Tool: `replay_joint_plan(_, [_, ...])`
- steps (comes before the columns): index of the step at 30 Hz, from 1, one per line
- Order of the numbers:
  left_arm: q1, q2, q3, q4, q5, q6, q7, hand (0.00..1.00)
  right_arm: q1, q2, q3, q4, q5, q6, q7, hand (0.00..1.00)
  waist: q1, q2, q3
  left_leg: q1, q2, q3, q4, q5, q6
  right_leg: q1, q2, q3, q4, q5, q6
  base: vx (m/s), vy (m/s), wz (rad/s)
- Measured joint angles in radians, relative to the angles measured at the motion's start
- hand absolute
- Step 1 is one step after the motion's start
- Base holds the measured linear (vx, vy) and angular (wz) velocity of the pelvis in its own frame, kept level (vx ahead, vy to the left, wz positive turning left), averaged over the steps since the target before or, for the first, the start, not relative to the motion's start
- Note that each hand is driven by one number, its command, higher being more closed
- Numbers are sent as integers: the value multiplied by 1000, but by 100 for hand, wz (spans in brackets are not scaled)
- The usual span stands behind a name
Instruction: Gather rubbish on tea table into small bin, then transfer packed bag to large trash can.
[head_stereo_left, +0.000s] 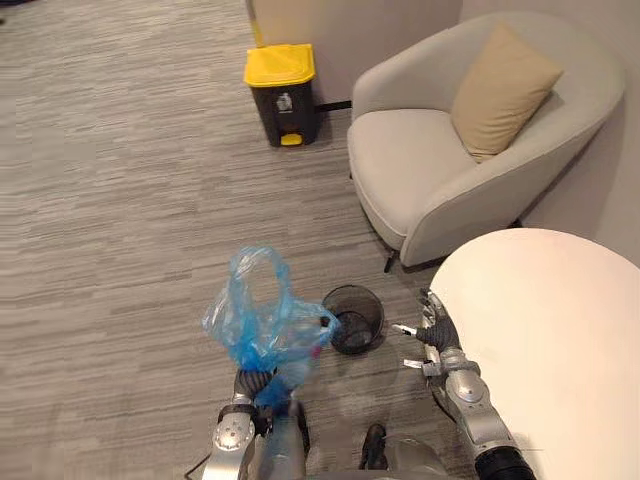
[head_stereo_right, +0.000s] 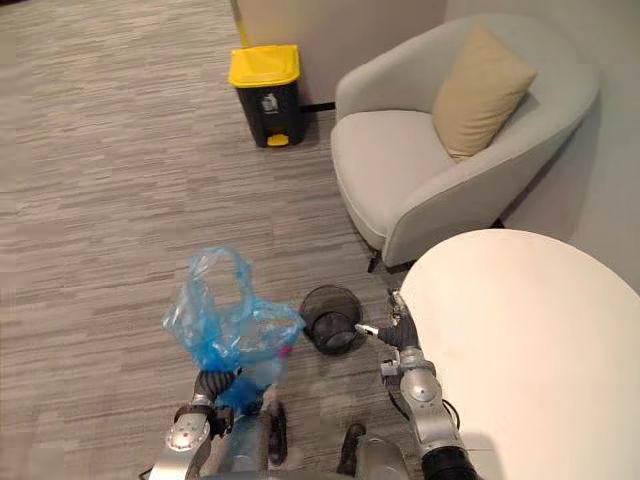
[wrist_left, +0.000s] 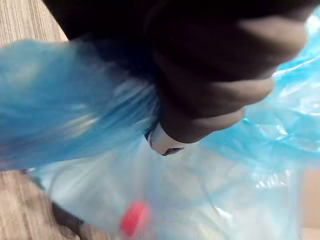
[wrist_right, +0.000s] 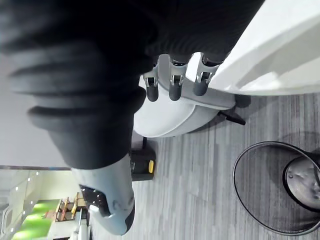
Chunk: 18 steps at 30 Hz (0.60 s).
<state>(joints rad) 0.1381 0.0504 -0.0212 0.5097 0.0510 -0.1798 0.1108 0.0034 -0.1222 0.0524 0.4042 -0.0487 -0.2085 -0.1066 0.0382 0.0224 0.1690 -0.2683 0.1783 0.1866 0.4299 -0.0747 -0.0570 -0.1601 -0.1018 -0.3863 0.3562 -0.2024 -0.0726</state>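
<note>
A blue plastic bag (head_stereo_left: 262, 322) with rubbish inside, a red piece (wrist_left: 134, 219) among it, hangs above the carpet, its handles standing up. My left hand (head_stereo_left: 255, 384) is shut on the bag's gathered neck from above. The small black mesh bin (head_stereo_left: 355, 318) stands bare on the floor just right of the bag. My right hand (head_stereo_left: 432, 336) is open with straight fingers (wrist_right: 172, 82), beside the edge of the white round tea table (head_stereo_left: 550, 340). The large trash can (head_stereo_left: 282, 92), dark with a yellow lid, stands far ahead by the wall.
A light grey armchair (head_stereo_left: 440, 170) with a tan cushion (head_stereo_left: 505, 90) stands behind the table, right of the trash can. Grey striped carpet (head_stereo_left: 120, 200) stretches from the bag towards the can.
</note>
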Motion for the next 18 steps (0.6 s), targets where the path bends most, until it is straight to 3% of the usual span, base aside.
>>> replay_joint_plan(3, [-36, 10, -16, 37, 1, -1, 0, 100, -5, 2, -32, 9, 0, 0, -2, 0, -2, 9, -7, 100, 1, 58, -152, -16, -13, 4, -8, -47, -50, 42, 29, -45, 114, 64])
replay_joint_plan(5, [-42, 40, -17, 85, 2, 1, 0, 100, -7, 31, -51, 48, 0, 1, -2, 0, -3, -11, -13, 158, -33, 61, -256, 40, -17, 68, -8, -57, -150, 103, 57, -25, 151, 29])
replay_joint_plan(7, [-23, 52, -17, 90, 10, 1, 1, 100, -5, 37, -51, 53, -1, 1, -2, 0, -6, -10, -17, 191, -54, 61, -286, 49, -10, 114, -10, -56, -210, 134, 77, -23, 147, 9])
replay_joint_plan(13, [-19, 71, -16, 127, 31, 1, 1, 100, -7, 38, -54, 121, -1, 10, 0, 0, -21, -4, -34, 198, -90, 51, -362, 90, 25, 121, -19, -68, -277, 192, 92, -72, 99, 8])
replay_joint_plan(18, [-11, 76, -5, 133, 31, 1, 4, 100, -5, 39, -76, 144, -1, 22, 0, 0, -21, -7, -33, 191, -99, 38, -380, 95, 33, 117, -21, -79, -288, 198, 102, -60, 41, 6])
